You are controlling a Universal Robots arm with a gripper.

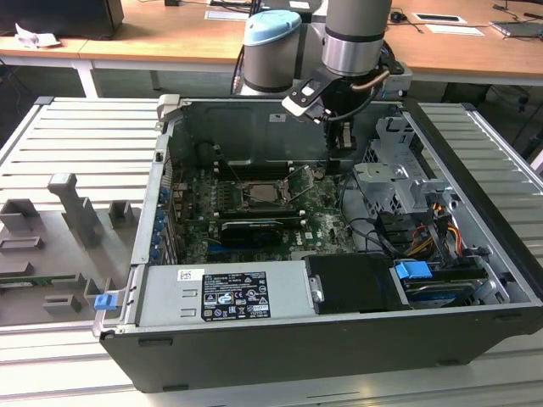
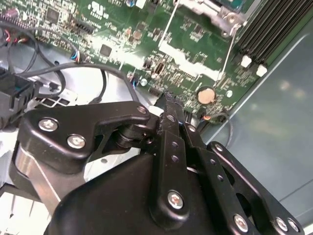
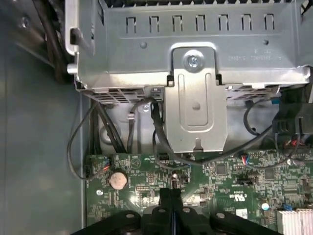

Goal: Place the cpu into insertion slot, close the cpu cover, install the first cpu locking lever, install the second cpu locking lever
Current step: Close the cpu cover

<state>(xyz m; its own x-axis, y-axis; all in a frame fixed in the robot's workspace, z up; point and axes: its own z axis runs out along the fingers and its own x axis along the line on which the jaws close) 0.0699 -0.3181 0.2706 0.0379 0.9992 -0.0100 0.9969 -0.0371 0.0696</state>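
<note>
In the exterior view the insertion slot (image 1: 264, 192) is a square socket with a metal rim on the green motherboard (image 1: 318, 212). Its middle looks greyish; I cannot tell the cpu from the cpu cover there. My gripper (image 1: 340, 157) hangs inside the case toward the exterior view's right of the socket, above the board's edge. Both wrist views show its black fingers pressed together with nothing between them: gripper (image 2: 168, 98), gripper (image 3: 171, 193). In the second wrist view two thin wire locking levers (image 2: 165, 30) (image 2: 228, 46) run beside a corner of the socket frame (image 2: 220, 12).
A coin battery (image 3: 117, 180) sits on the board close to the fingertips. A metal drive cage (image 3: 195, 73) and loose black cables (image 3: 156, 127) lie just beyond. Black memory slots (image 2: 266, 29), a power supply (image 1: 225, 292) and the case walls (image 1: 170, 161) hem the board in.
</note>
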